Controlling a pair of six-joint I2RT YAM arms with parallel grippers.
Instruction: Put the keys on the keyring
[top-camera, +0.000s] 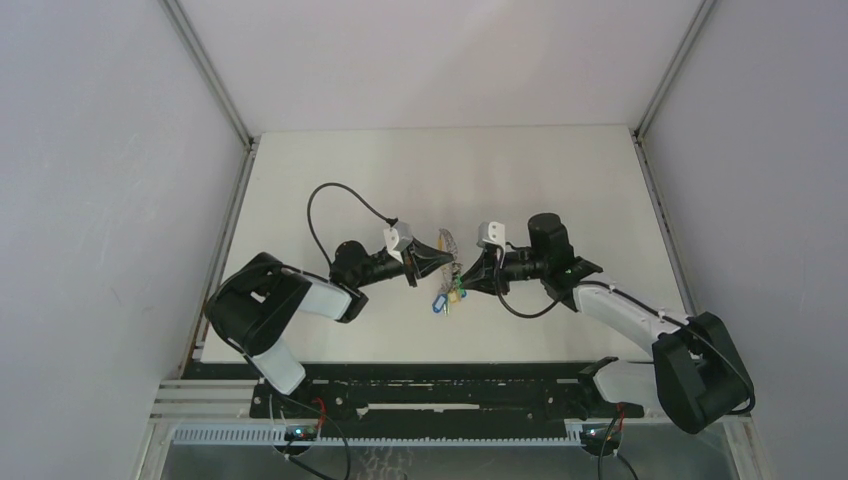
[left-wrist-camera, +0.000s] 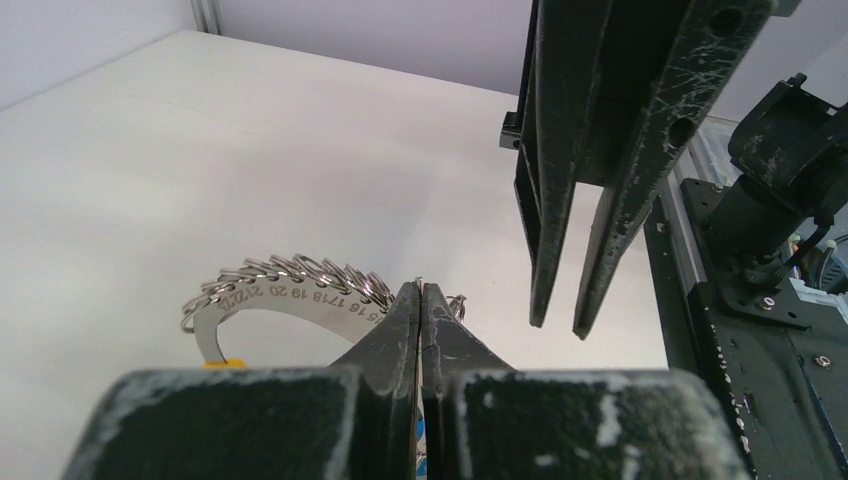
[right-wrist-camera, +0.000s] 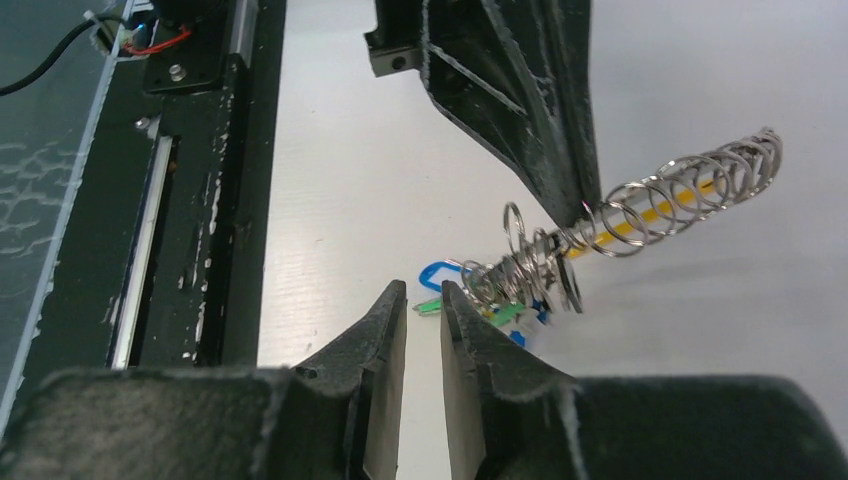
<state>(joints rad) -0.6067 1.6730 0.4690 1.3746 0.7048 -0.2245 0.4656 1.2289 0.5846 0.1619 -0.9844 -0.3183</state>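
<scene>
White desk, grey walls: the left gripper has its fingers pressed together on the keyring. It pinches the yellow-backed curved band (numbered, strung with a row of split rings) and holds it above the middle of the desk, slightly toward the near edge. At the band's low end bunch the blue and green tags, and just beside them sits the right gripper, its 2 fingers a narrow gap apart with nothing visible between them.
</scene>
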